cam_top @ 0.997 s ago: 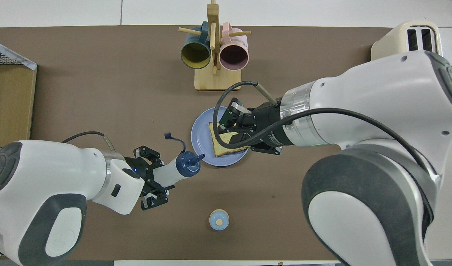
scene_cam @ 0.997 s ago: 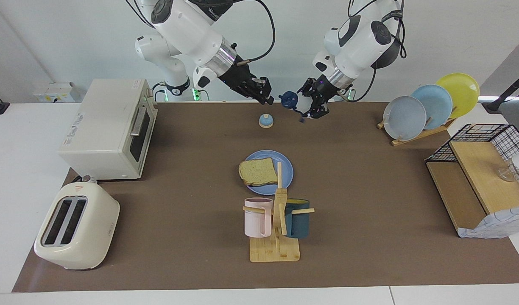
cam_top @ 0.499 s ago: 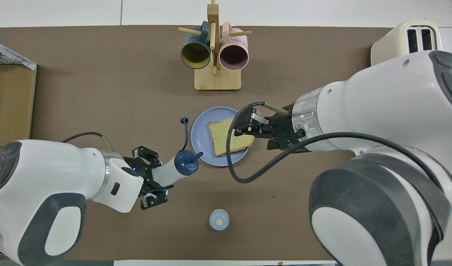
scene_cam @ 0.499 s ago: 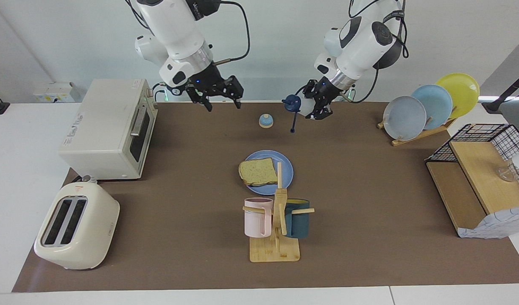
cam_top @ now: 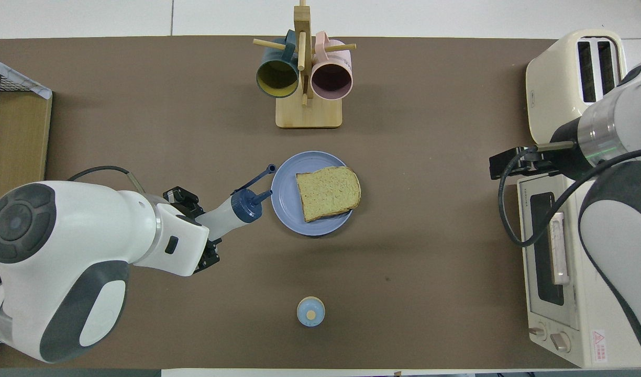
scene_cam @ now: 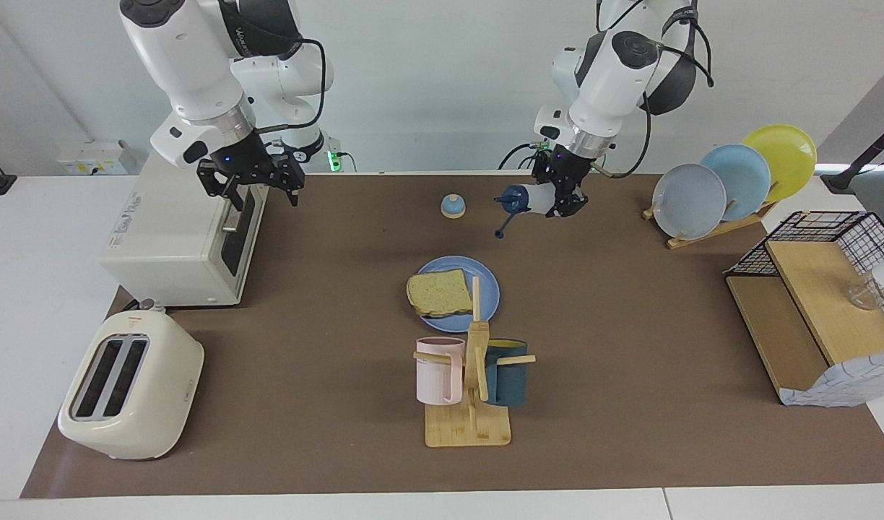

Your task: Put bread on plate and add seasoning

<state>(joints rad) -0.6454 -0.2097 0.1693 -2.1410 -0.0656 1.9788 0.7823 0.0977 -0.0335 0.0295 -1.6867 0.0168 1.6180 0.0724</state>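
The bread point(scene_cam: 439, 292) point(cam_top: 328, 192) lies flat on the blue plate point(scene_cam: 487, 292) point(cam_top: 285, 196) in the middle of the mat. My left gripper point(scene_cam: 563, 196) point(cam_top: 197, 225) is shut on the seasoning point(scene_cam: 530, 198) point(cam_top: 231, 209). It holds this white bottle tilted in the air, with the navy cap pointing at the plate's rim. A thin cap tether hangs from the nozzle. My right gripper point(scene_cam: 253, 189) is open and holds nothing. It hangs over the oven point(scene_cam: 185, 224) at the right arm's end.
A blue-domed bell point(scene_cam: 453, 206) point(cam_top: 310, 311) sits nearer the robots than the plate. A wooden mug tree point(scene_cam: 471, 375) with two mugs stands farther out. A toaster point(scene_cam: 128, 386) is at the right arm's end. A plate rack point(scene_cam: 731, 180) and wire shelf point(scene_cam: 817, 310) are at the left arm's end.
My right gripper opened, left the bread on the plate and swung away to over the oven. My left gripper turned the bottle so its cap points at the plate.
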